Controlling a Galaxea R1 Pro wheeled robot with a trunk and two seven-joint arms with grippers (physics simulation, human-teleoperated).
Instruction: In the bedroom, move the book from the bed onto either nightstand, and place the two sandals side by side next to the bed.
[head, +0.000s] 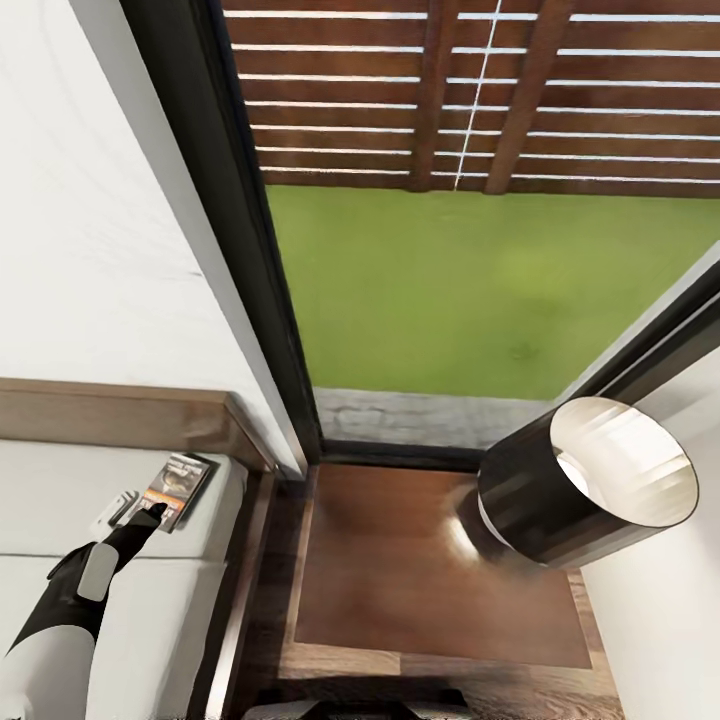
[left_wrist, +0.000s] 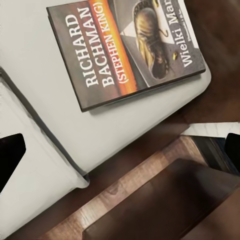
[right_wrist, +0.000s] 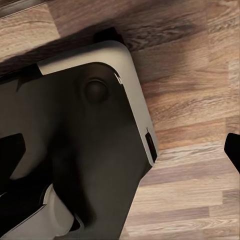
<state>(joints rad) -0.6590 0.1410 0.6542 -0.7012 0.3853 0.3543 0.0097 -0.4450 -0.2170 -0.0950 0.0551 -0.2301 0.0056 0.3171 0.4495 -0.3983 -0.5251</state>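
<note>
Home bedroom. Bed (head: 150, 600) with pale mattress, brown wooden headboard (head: 120, 415) against white wall (head: 90, 220). Dark glossy nightstand (head: 420, 560) just beside bed, cylindrical lamp shade (head: 585, 480) over it. Tall black-framed window (head: 250, 250) behind, showing green lawn (head: 470, 290) and slatted brown fence (head: 480, 90). Paperback book (head: 177, 487) on mattress corner. Wood-plank floor (right_wrist: 195, 100).

glossy wooden nightstand (head: 420, 570), matt mattress (head: 60, 490), glossy paperback book (left_wrist: 130, 47)
</note>
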